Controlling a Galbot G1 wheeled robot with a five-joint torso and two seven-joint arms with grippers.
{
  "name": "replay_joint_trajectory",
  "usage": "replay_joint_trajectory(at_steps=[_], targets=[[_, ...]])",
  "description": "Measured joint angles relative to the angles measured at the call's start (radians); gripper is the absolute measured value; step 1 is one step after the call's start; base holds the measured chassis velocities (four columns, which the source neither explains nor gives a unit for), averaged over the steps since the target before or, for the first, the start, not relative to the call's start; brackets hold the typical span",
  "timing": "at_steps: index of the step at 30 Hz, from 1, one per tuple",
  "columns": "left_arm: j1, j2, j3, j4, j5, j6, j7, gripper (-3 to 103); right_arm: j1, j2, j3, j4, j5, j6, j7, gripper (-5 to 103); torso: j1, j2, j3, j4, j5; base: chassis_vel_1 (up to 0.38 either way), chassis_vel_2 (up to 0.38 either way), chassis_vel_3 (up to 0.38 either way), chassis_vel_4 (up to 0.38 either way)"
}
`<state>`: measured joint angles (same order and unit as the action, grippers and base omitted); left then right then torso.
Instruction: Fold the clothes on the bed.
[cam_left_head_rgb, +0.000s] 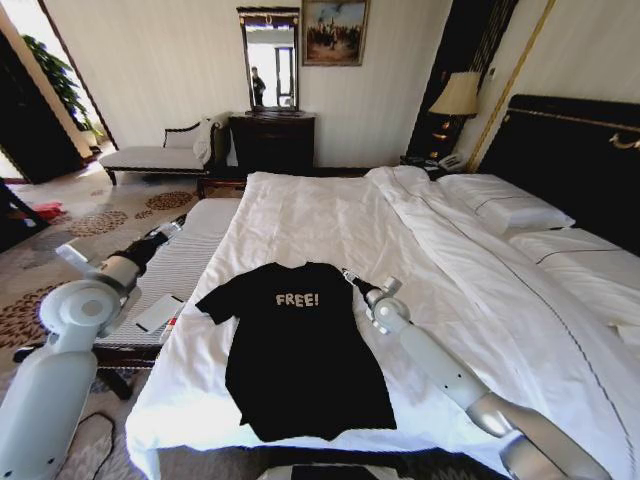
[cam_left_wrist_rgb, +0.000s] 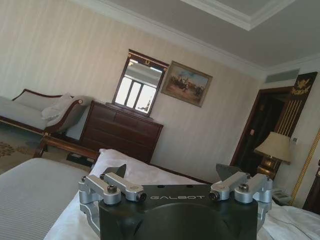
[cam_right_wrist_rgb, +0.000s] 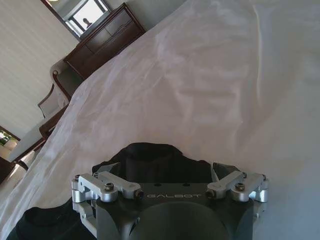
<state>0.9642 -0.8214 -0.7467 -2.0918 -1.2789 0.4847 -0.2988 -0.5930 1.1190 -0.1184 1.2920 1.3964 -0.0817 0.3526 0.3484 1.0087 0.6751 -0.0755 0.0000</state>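
Black T-shirt (cam_left_head_rgb: 300, 350) lies flat on the near part of the white bed (cam_left_head_rgb: 330, 220). Right claw (cam_left_head_rgb: 349, 274) sits at its right sleeve, fingers apart. Right wrist view shows dark cloth under them. Left claw (cam_left_wrist_rgb: 170, 175) hangs open, left of the bed.

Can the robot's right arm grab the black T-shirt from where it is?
Probably yes. The right gripper sits right at the T-shirt's sleeve on the bed, fingers open, with nothing between them. The left gripper is off past the bed's edge.
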Motion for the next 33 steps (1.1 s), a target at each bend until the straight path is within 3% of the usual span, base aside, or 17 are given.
replay_joint_trajectory(at_steps=[7,9,11,15,17,18,21,24,26,31,33], targets=[[0.028,0.000,-0.024,-0.009,-0.003,0.013,-0.015,100,0.025,0.053,-0.029,-0.092,-0.036,-0.005,-0.074,103,0.000,0.000,0.000,0.0004,-0.0003,0.000,0.000,0.000,0.000],[0.037,-0.005,-0.030,-0.004,0.000,0.013,-0.016,100,0.033,0.062,-0.041,-0.106,-0.060,-0.001,-0.092,95,0.000,0.000,0.000,0.0005,-0.0003,0.000,0.000,0.000,0.000],[0.039,-0.007,-0.032,-0.002,0.000,0.013,-0.016,100,0.035,0.062,-0.047,-0.106,-0.072,0.001,-0.096,95,0.000,0.000,0.000,0.0005,-0.0002,0.000,0.000,0.000,0.000],[0.042,-0.014,-0.035,0.002,-0.001,0.010,-0.017,100,0.035,0.054,-0.068,-0.100,-0.124,0.017,-0.102,74,0.000,0.000,0.000,0.0003,-0.0001,0.000,0.000,0.000,0.000],[0.042,-0.017,-0.034,0.003,-0.001,0.010,-0.018,100,0.035,0.051,-0.071,-0.100,-0.134,0.020,-0.102,74,0.000,0.000,0.000,0.0003,0.0000,0.000,0.000,0.000,0.000],[0.043,-0.022,-0.033,0.003,0.000,0.009,-0.018,100,0.035,0.048,-0.072,-0.098,-0.143,0.024,-0.101,63,0.000,0.000,0.000,0.0003,0.0000,0.000,0.000,0.000,0.000],[0.043,-0.030,-0.029,0.003,0.002,0.009,-0.019,100,0.033,0.041,-0.073,-0.091,-0.152,0.028,-0.096,57,0.000,0.000,0.000,0.0003,-0.0001,0.000,0.000,0.000,0.000],[0.047,-0.036,-0.026,0.001,0.009,0.009,-0.019,100,0.031,0.032,-0.073,-0.080,-0.168,0.036,-0.090,41,0.000,0.000,0.000,0.0002,0.0000,0.000,0.000,0.000,0.000],[0.049,-0.036,-0.026,0.000,0.012,0.009,-0.019,100,0.031,0.030,-0.073,-0.076,-0.173,0.039,-0.089,41,0.000,0.000,0.000,0.0002,0.0000,0.000,0.000,0.000,0.000],[0.058,-0.040,-0.029,-0.006,0.018,0.008,-0.021,100,0.025,0.016,-0.094,-0.026,-0.197,0.049,-0.087,14,0.000,0.000,0.000,0.0003,0.0000,0.000,0.000,0.000,0.000],[0.059,-0.041,-0.030,-0.007,0.018,0.008,-0.022,100,0.023,0.014,-0.102,-0.012,-0.197,0.050,-0.085,14,0.000,0.000,0.000,0.0003,0.0000,0.000,0.000,0.000,0.000]])
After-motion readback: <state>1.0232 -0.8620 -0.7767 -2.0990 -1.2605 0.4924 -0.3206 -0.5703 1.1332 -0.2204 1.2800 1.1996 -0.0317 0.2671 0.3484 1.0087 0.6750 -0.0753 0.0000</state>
